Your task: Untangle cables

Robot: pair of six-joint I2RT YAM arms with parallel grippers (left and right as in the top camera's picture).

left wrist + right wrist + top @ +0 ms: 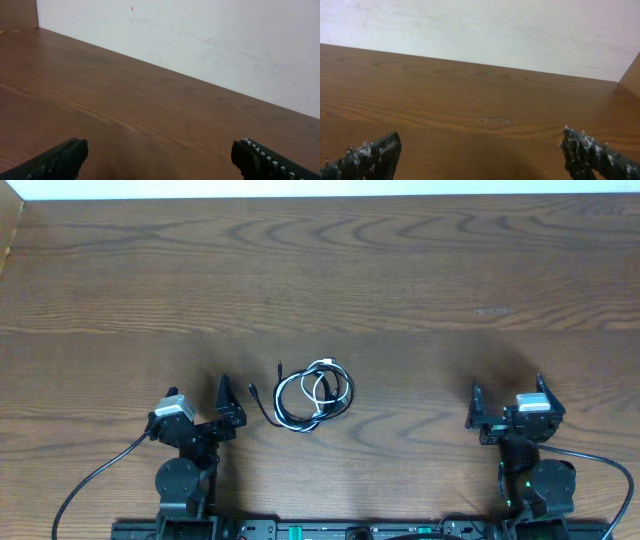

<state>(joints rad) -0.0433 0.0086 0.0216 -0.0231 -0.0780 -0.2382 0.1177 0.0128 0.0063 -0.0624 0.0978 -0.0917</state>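
Brown wood-grain tabletop, white wall along the far edge. The tangle of thin cables, one white and the rest black, sits front-centre between the two arms. It's a roughly round coil, so no real long axis, but two black plug ends trail off its left side.

Left arm is clearly nearer. The coil lies just to the right of the left jaws and well apart from the right arm. Left jaws and right jaws are both spread wide, holding nothing.

Only the overhead view shows the cables. Both wrist views show bare wood and wall past the black fingers, so neither confirms a line-up. My read: left goes first, for a loose end.
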